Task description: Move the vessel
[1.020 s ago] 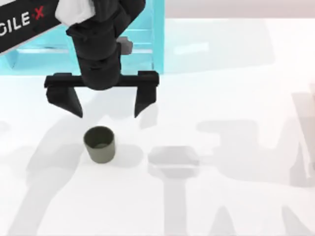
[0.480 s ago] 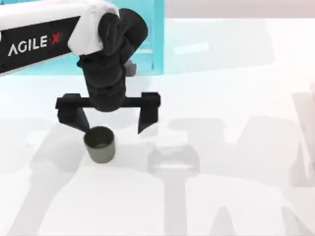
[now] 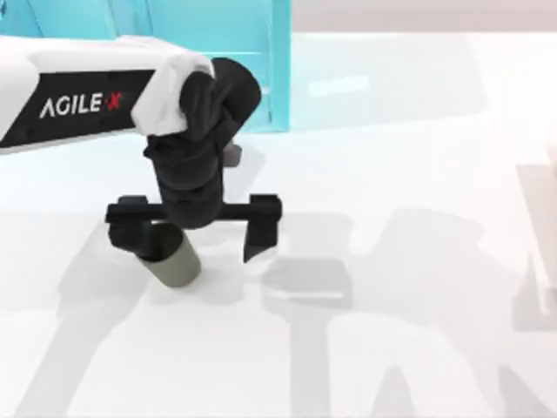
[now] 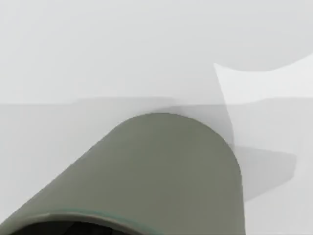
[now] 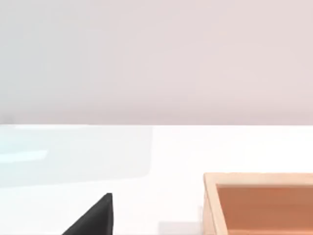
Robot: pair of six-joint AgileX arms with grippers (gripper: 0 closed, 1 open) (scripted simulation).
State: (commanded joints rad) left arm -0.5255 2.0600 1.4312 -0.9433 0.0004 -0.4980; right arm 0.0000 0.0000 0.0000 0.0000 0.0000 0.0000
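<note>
The vessel (image 3: 177, 264) is a small olive-grey cup leaning on the white table, left of centre in the top view. My left gripper (image 3: 193, 251) is open wide and straddles it. The cup sits close to that gripper's left finger (image 3: 130, 233), which covers its rim, while the right finger (image 3: 259, 231) stands well apart from it. Whether the left finger touches the cup I cannot tell. In the left wrist view the vessel (image 4: 166, 176) looms very near, its side and dark mouth showing. A black part of my right gripper (image 5: 93, 218) shows in the right wrist view.
A translucent turquoise box (image 3: 222, 52) stands at the back left, just behind the left arm. A light wooden box (image 5: 264, 200) lies near the right gripper. White tabletop stretches to the front and right of the cup.
My left gripper has come forward and down over the cup, still open. Its left finger now covers the rim. The cup has tipped a little to the left.
</note>
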